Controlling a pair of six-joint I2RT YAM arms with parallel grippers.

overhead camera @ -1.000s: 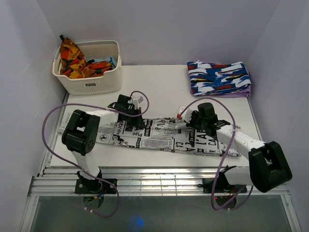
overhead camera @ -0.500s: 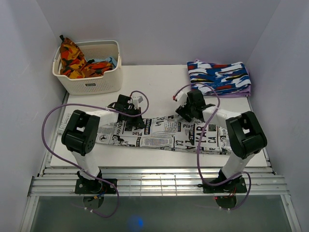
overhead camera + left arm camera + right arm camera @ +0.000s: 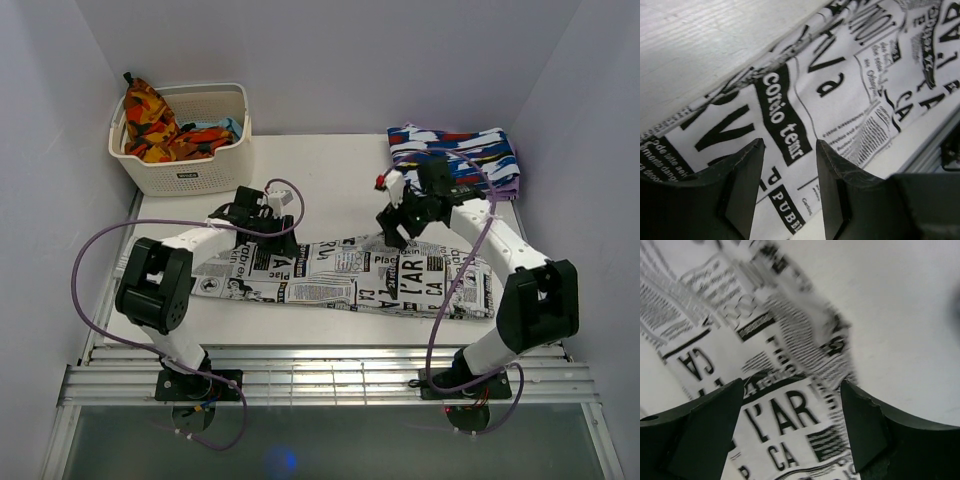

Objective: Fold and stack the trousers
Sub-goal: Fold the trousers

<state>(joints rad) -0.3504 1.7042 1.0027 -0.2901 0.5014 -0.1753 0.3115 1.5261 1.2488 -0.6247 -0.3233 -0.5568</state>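
The trousers, white with black newspaper print, lie stretched flat left to right across the near half of the table. My left gripper hovers over their far edge at the left part, open, with nothing between its fingers. In the left wrist view the gripper shows printed cloth through the gap. My right gripper hangs over the far edge of the right part, open wide and empty. The right wrist view blurs, with the gripper above the cloth.
A white basket stands at the back left, holding an orange-red-yellow cloth. A folded blue-white-red garment lies at the back right. White walls close in on three sides, and a slatted rail runs along the near edge.
Both grippers have opened and let go of the trousers. The right arm has swung up and back toward the far right. The right part of the trousers now lies wider and flatter.
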